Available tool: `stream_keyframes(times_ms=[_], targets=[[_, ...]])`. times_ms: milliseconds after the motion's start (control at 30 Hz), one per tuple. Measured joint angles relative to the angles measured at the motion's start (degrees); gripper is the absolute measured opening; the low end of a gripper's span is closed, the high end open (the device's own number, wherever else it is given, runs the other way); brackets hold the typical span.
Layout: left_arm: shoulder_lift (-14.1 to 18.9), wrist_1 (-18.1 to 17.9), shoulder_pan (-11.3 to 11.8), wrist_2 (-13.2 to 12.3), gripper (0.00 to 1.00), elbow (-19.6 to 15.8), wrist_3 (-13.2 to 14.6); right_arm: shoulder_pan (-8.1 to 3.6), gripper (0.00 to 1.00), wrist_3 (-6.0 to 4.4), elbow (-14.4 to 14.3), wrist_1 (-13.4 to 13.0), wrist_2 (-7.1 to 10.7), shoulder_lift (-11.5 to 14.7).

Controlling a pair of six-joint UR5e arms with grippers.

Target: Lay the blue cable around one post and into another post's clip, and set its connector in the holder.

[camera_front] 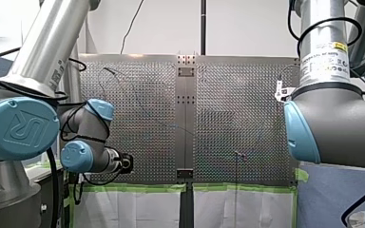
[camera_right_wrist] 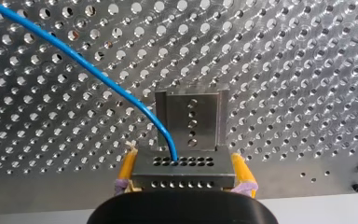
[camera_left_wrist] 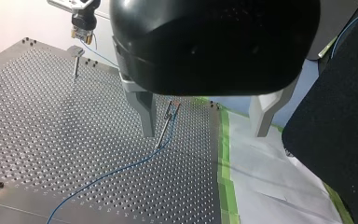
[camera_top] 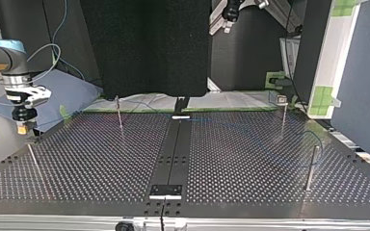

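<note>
**Desk:** Where is the blue cable (camera_right_wrist: 107, 77)?

**Field:** One end enters the metal connector (camera_right_wrist: 182, 176), pinched by my right gripper (camera_right_wrist: 182, 161) between its yellow pads (camera_right_wrist: 127, 169), just above the holder (camera_right_wrist: 192, 122) on the perforated bench (camera_right_wrist: 284, 70). The connector is not in the holder.

**Desk:** And the rest of the line?

**Field:** It lies across the bench. In the left wrist view it reaches the clip at the top of a post; whether the clip holds it, I cannot tell.

**Desk:** The other arm?

**Field:** My left gripper (camera_left_wrist: 204, 133) hangs over the bench, metal fingers (camera_left_wrist: 145, 114) spread wide, gripping nothing. The clip-topped post stands ahead of it, close by one finger.

**Desk:** The wider scene?

**Field:** In the top view my right arm (camera_top: 9, 57) enters at upper left, its gripper over the bench's left edge. A tall post (camera_top: 311, 166) stands at lower right, well apart from it.
</note>
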State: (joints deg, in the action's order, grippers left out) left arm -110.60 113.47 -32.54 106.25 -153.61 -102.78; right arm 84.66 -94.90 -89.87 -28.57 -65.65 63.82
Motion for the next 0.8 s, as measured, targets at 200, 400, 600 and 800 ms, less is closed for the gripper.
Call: stream_keyframes(times_ms=[200,400,600,800], targets=[[0.0,0.0,0.0,0.0,1.0,0.0,0.0,0.35,0.0,0.03,1.3,0.7,0.29,-0.7],[0.0,0.0,0.0,0.0,1.0,0.0,0.0,0.89,0.0,0.27,2.7,1.5,0.51,-1.8],[0.0,0.0,0.0,0.0,1.0,0.0,-0.1,1.56,0.0,0.32,3.9,1.8,0.88,-2.3],[0.0,0.0,0.0,0.0,1.0,0.1,-0.1,1.97,0.0,0.37,5.0,2.7,0.96,-2.5]])
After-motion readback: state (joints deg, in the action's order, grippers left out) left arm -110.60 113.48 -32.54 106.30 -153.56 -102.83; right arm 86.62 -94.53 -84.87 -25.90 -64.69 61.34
